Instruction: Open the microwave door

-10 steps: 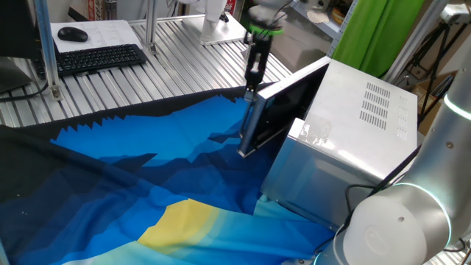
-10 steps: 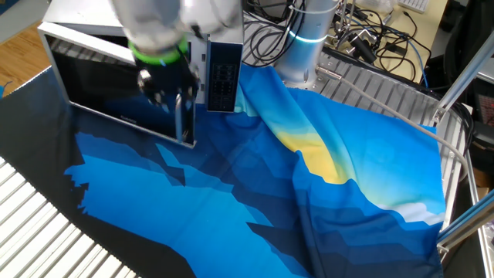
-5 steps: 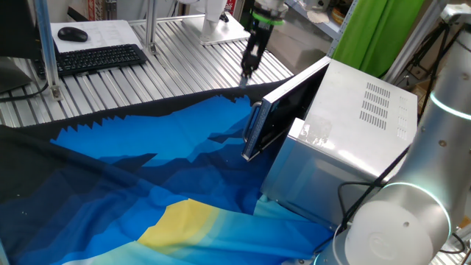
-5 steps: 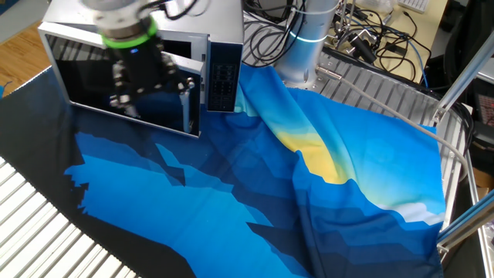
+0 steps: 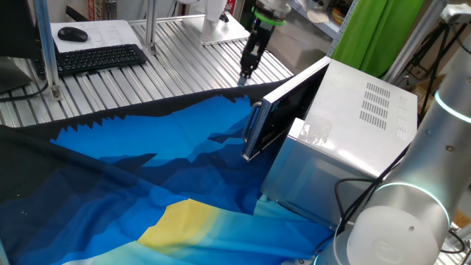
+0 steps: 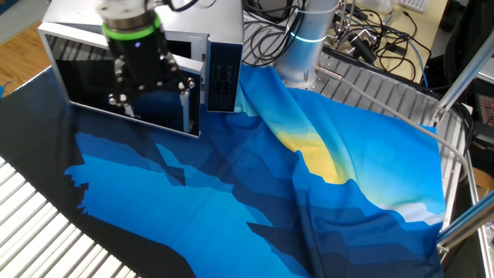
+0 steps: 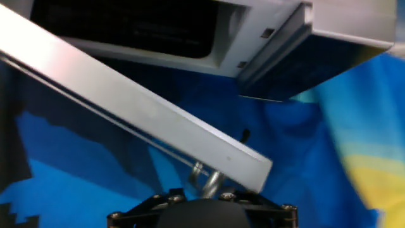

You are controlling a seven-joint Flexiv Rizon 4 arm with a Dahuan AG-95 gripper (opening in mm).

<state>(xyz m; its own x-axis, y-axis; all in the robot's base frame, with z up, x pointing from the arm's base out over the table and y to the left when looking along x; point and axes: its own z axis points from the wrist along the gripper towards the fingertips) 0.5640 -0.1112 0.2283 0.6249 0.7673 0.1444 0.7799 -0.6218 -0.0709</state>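
The microwave [image 5: 353,140] sits at the 3 o'clock side of the desk in one fixed view, on a blue and yellow cloth [image 5: 147,177], and the microwave door [image 5: 283,110] stands ajar, swung a modest way out from the casing with its slim bar handle [image 5: 254,129] at the free edge. The hand [image 6: 150,91] hangs above and just outside that edge, pointing down, its fingers spread wide apart and holding nothing; in the other fixed view it hovers in front of the dark glass, near the handle but apart from it. The hand view looks down on the door's silver top edge [image 7: 139,114] crossing diagonally, with the oven cavity open at 12 o'clock. The door looks only partly open, so the job may be unfinished. The risk from here is that a descending finger lands on the door's top edge or glass rather than behind it, knocking the door back toward shut or shoving the whole oven across the loose cloth.
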